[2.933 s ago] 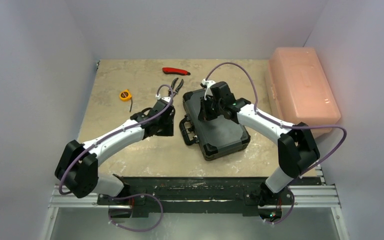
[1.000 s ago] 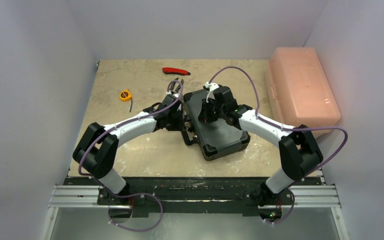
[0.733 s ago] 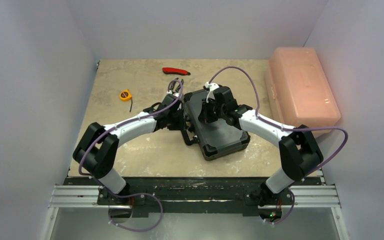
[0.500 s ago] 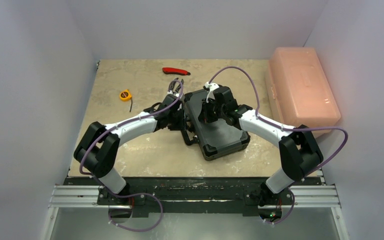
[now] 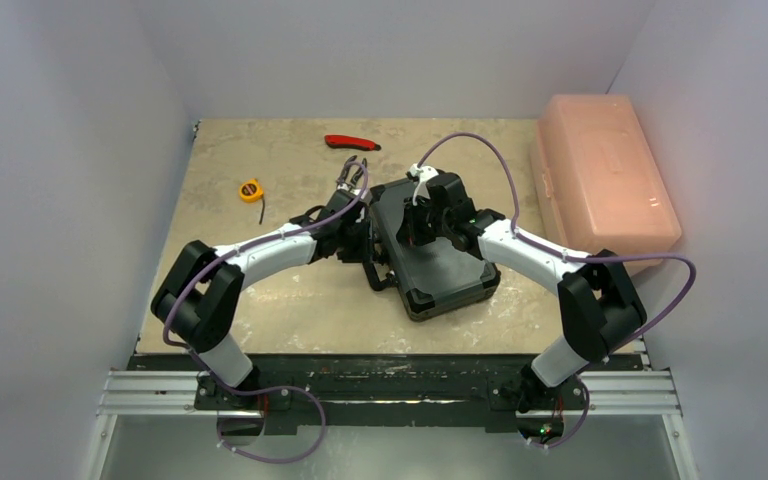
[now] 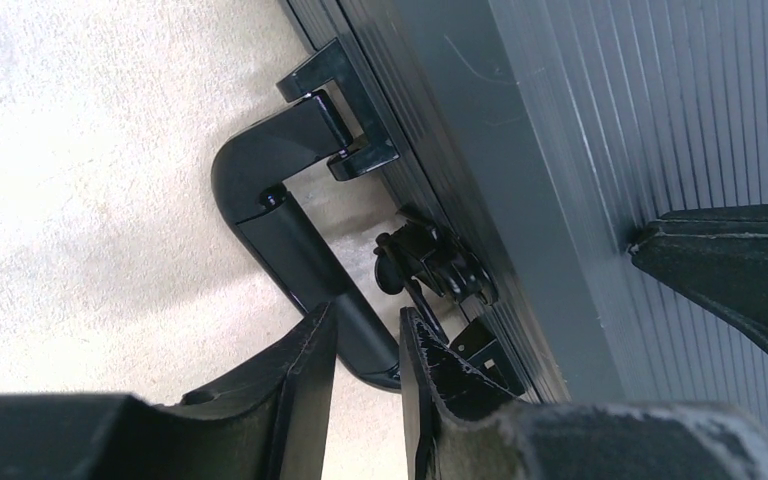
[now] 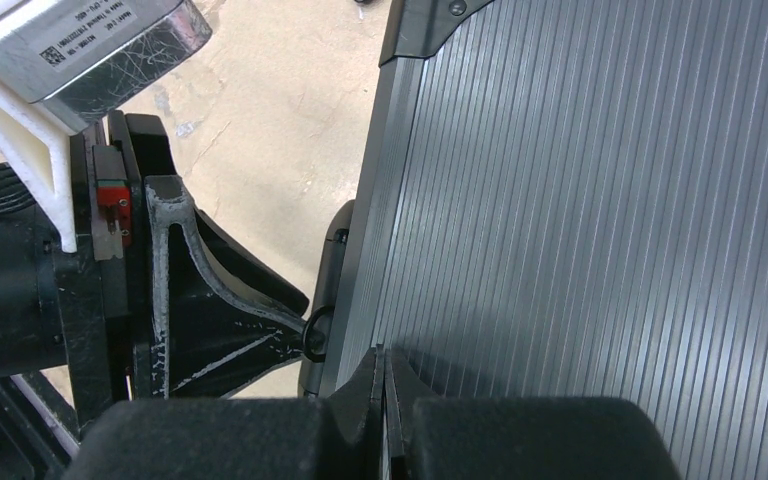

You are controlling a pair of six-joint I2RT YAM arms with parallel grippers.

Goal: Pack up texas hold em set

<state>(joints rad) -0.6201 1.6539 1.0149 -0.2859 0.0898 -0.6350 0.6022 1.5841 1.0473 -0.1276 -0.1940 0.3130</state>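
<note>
- Resting closed in the middle of the worktop (image 5: 260, 160), the black briefcase (image 5: 438, 255) lies with its long axis slanting from far left to near right.
- Its handle (image 6: 280, 215) and latch (image 6: 435, 268) face the left arm (image 5: 260, 255), so I'd judge that arm the nearer one for fastening.
- Left gripper (image 6: 365, 335): nearly closed, with the handle's bar showing in the slit. Whether it pinches, I can't tell.
- Right gripper (image 7: 384, 365): fully closed, tips down on the ribbed lid (image 7: 580, 220).

closed briefcase (image 5: 445, 265) contents hidden, pliers (image 5: 352, 173) half-covered
</note>
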